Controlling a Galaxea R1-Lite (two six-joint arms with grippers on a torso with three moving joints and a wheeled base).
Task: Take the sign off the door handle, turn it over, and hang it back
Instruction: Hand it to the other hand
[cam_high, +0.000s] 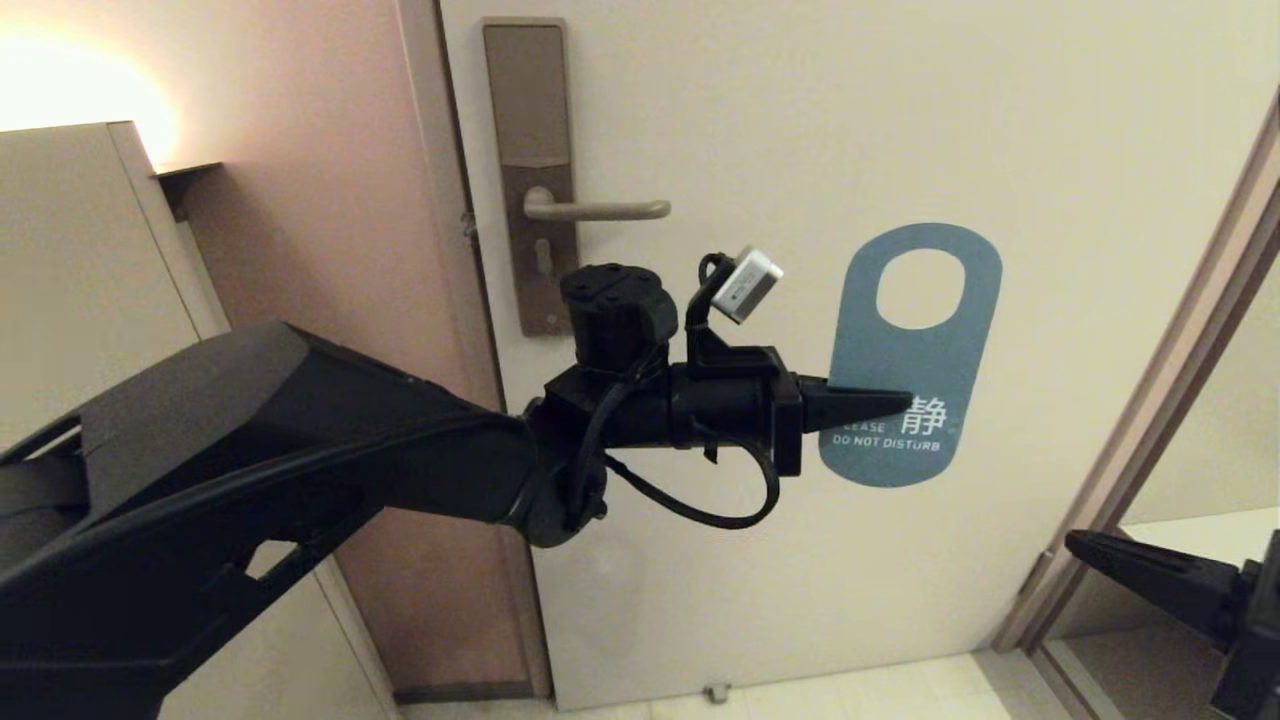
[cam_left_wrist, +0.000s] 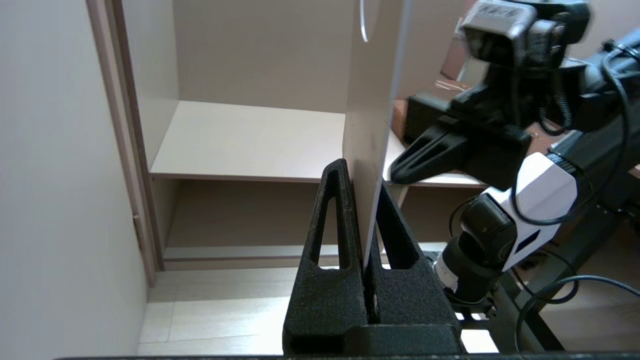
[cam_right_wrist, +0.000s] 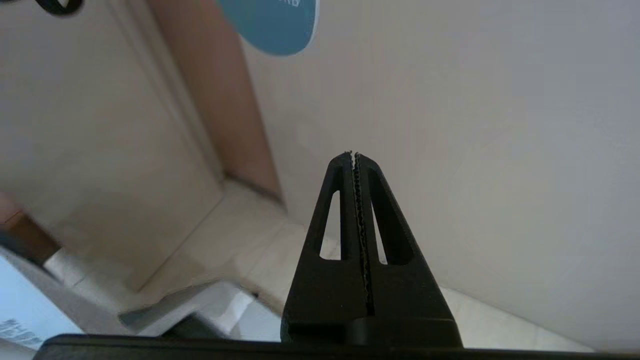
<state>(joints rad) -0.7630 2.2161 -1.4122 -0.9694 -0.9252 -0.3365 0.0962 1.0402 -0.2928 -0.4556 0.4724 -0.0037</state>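
A: Why hold the sign (cam_high: 915, 360) out in front of the door, well clear of the door handle (cam_high: 600, 209)?

B: My left gripper (cam_high: 865, 403) pinches its left edge so the teal face shows and the oval hole stays free. My right gripper (cam_high: 1120, 558), fingers pressed together and empty, waits low to help flip it

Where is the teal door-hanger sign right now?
In the head view the teal card sign is off the bronze-grey metal door handle, held upright in front of the door, lower and to the handle's right, pinched at its left edge by the left end effector.
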